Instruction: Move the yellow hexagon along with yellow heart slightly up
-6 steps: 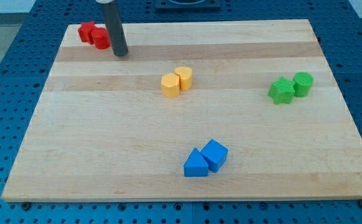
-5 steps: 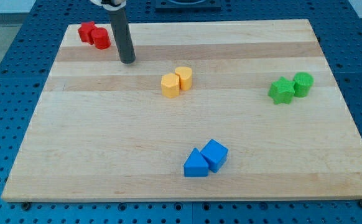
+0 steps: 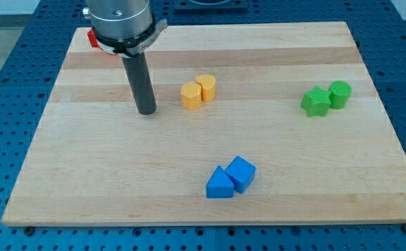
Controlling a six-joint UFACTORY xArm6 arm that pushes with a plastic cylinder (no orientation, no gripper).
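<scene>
The yellow hexagon (image 3: 191, 96) and the yellow heart (image 3: 206, 87) sit touching each other near the board's upper middle, the heart up and to the right of the hexagon. My tip (image 3: 146, 111) rests on the board to the left of the hexagon and slightly below it, apart from it by about a block's width.
Two red blocks (image 3: 92, 37) at the top left are mostly hidden behind the arm. A green star-like block (image 3: 316, 102) and a green cylinder (image 3: 340, 93) sit at the right. A blue triangle (image 3: 220, 184) and a blue cube (image 3: 241, 173) sit at the lower middle. The wooden board (image 3: 84, 174) lies on a blue perforated table.
My tip has moved down and slightly right, from beside the red blocks to a spot left of the yellow hexagon. No block has moved.
</scene>
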